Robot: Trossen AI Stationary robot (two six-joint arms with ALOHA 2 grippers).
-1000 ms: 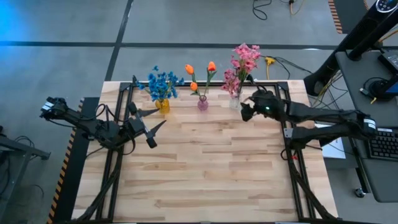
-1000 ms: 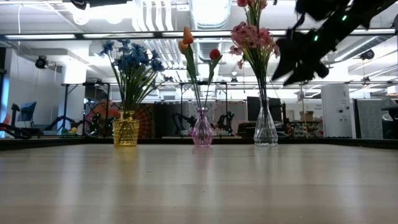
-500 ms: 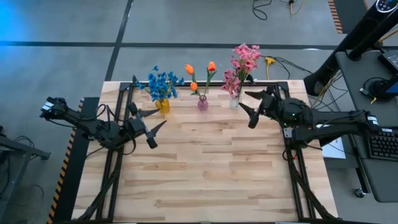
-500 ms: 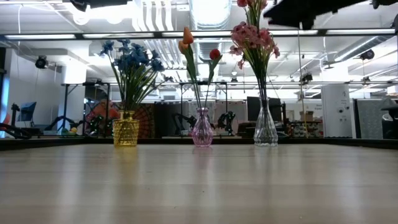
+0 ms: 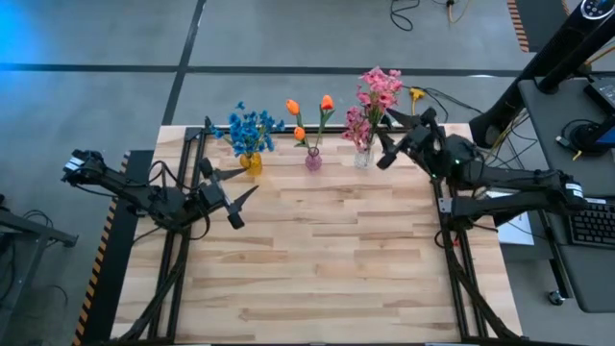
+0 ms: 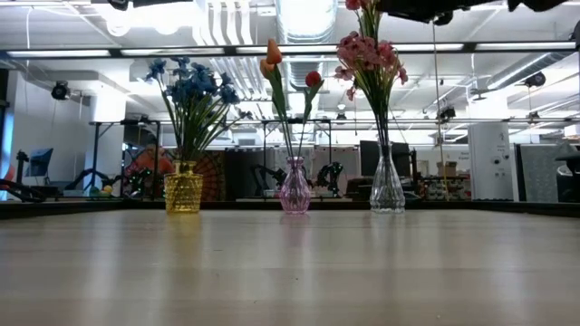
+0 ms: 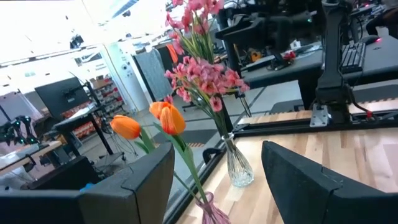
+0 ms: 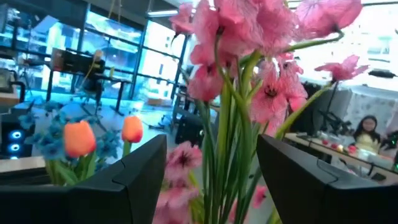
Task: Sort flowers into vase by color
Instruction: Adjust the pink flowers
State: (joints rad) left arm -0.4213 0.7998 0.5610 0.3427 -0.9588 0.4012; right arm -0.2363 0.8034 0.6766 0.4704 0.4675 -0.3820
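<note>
three vases stand in a row near the far edge of the wooden surface (image 5: 317, 259), each w/ its flowers already inside. the yellow vase (image 6: 183, 187) holds the blue flowers (image 5: 250, 127), upright and a bit spread. the pink vase (image 6: 294, 188) in the middle holds the orange flowers (image 6: 272, 54), three buds on thin green stems, leaning apart. the clear vase (image 6: 387, 186) holds the pink flowers (image 5: 373, 101), the tallest bunch, reaching out of the top of the low view.

the right gripper (image 5: 397, 142) hangs in the air just beside the pink flowers, on the side away from the other vases. its jaws stand wide apart and hold nothing; in the right wrist view the pink blossoms and green stems show very near in front, between the two dark fingers (image 8: 118, 183), but i cannot tell if they touch. in the low view only a dark part of this arm shows at the top edge.

the left gripper (image 5: 234, 200) waits on the left part of the surface, near the yellow vase but apart from it, jaws open and empty, pointing toward the row of vases. no flower lies loose on the surface.
</note>
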